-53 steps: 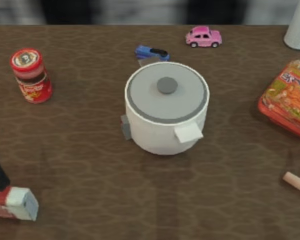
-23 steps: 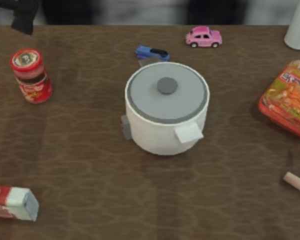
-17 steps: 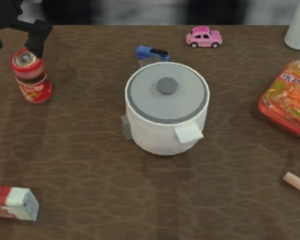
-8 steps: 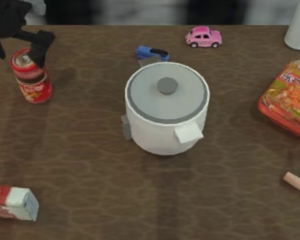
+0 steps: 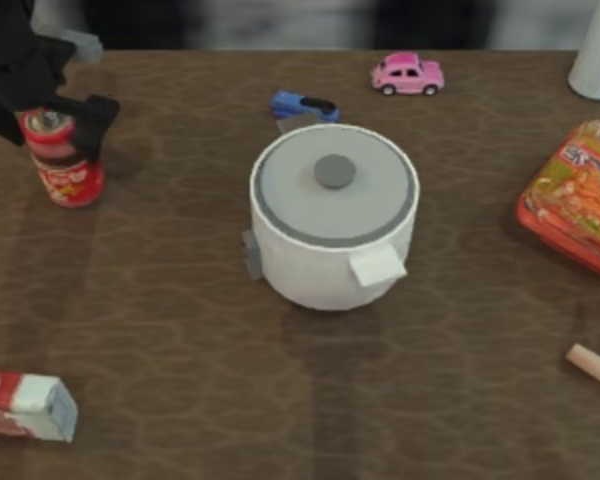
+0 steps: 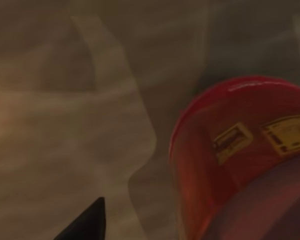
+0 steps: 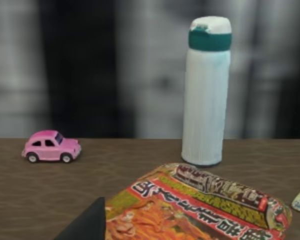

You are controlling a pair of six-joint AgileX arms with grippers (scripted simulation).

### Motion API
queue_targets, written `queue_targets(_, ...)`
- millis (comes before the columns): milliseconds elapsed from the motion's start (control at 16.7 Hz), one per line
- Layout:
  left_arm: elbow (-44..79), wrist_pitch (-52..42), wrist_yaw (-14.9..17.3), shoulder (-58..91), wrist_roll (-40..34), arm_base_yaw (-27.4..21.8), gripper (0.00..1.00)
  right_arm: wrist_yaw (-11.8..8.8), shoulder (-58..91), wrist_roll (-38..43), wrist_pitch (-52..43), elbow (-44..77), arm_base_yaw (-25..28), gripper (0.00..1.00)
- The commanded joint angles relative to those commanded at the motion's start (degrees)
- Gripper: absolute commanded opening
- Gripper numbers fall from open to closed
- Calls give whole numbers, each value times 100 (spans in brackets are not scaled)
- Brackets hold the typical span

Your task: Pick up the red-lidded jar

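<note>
The red-lidded jar point(image 5: 70, 178) stands upright at the far left of the table, with a red label and dark contents. My left gripper point(image 5: 48, 118) has come down over its lid and is open, one finger point(image 5: 95, 112) on the jar's right and the other on its left under the dark wrist. The left wrist view shows the jar point(image 6: 240, 150) very close, with a gap of table between it and the one dark fingertip point(image 6: 87, 225) in sight. My right gripper is out of the top view; its wrist view shows a single fingertip point(image 7: 90, 222), set well off centre.
A big white pot with a grey lid point(image 5: 334, 215) sits mid-table, a blue object point(image 5: 303, 106) and a pink toy car point(image 5: 408, 74) behind it. A red-and-white flat box point(image 5: 25, 405) lies front left. At the right are an orange food pack point(image 5: 578, 195), a white bottle point(image 7: 206, 90) and a pink stick point(image 5: 592, 366).
My left arm came in from the far left corner and lowered over the jar, so its fingers now straddle the lid. The jar has not moved.
</note>
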Motion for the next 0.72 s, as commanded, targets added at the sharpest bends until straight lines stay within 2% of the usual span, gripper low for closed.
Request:
queue_targets(240,-57,56,0,3,1,0,100,0,0,0,0,0,0,100)
queue_targets(720,-57,56,0,3,1,0,40,0,0,0,0,0,0,100)
